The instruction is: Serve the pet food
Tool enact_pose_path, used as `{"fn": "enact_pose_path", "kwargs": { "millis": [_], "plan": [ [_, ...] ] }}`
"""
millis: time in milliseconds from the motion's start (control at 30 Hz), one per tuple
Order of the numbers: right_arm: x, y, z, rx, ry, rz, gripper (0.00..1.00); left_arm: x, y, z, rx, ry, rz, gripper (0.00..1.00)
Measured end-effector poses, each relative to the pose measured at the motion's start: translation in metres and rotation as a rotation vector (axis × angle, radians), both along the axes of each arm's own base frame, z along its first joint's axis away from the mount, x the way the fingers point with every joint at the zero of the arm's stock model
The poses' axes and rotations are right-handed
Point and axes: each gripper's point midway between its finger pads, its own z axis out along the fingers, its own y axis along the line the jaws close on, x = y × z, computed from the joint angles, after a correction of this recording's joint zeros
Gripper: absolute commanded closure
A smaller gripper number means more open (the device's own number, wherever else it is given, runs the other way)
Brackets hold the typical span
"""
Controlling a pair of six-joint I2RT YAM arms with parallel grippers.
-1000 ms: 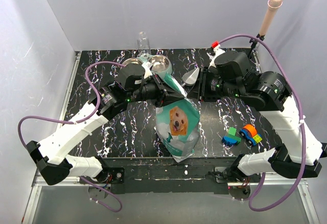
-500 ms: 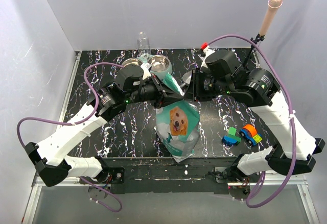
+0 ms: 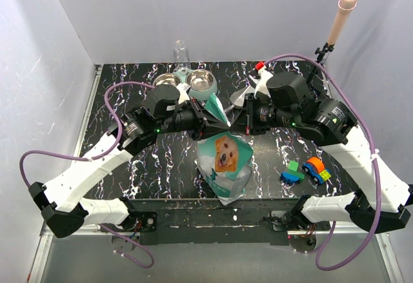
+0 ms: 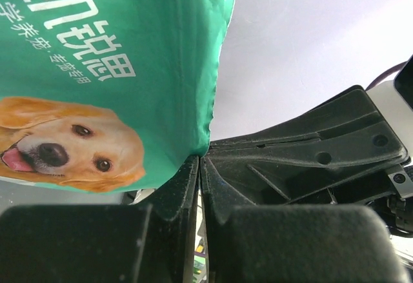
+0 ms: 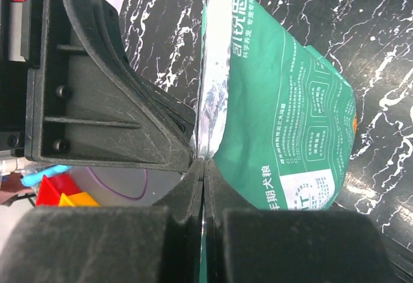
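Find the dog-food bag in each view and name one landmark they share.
Top external: bag at the middle of the table.
Left wrist: bag fills the upper left, retriever print low.
Right wrist: bag runs from centre to right, back panel showing.
Shared landmark: the bag's top edge, pinched by the left tool and the right tool.

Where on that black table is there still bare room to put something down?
Bare table front-left, between the left arm and the bag; also between bag and toys. Crowded behind the bag: bowls, scoop, right arm.
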Motion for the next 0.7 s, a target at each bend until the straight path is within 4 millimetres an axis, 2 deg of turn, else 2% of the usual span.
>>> {"fn": "enact_pose_path", "kwargs": {
  "millis": [67, 167, 233, 300, 500, 700],
  "plan": [
    [-0.0014, 0.0027, -0.0003, 0.011, 0.005, 0.011, 0.99, -0.0012, 0.0015, -0.0008, 0.002, 0.004, 0.002, 0.85],
    [-0.002, 0.0049, -0.0011, 0.02, 0.013, 0.015, 0.99, -0.0021, 0.0037, 0.0014, -0.004, 0.007, 0.009, 0.8],
    [-0.0021, 0.0055, -0.0006, 0.025, 0.017, 0.012, 0.99, -0.0019, 0.0045, 0.0018, -0.007, 0.011, 0.016, 0.71],
    [-0.0021, 0.0059, -0.0001, 0.03, 0.017, 0.01, 0.99, -0.0016, 0.0041, 0.0034, -0.016, 0.015, 0.02, 0.66],
    [-0.0024, 0.0058, -0.0005, 0.029, 0.019, 0.011, 0.99, -0.0005, 0.0034, 0.0067, -0.031, 0.016, 0.027, 0.63],
    [-0.0025, 0.0059, -0.0005, 0.029, 0.018, 0.011, 0.99, 0.0003, 0.0058, 0.002, -0.023, 0.024, 0.042, 0.59]
  ]
}}
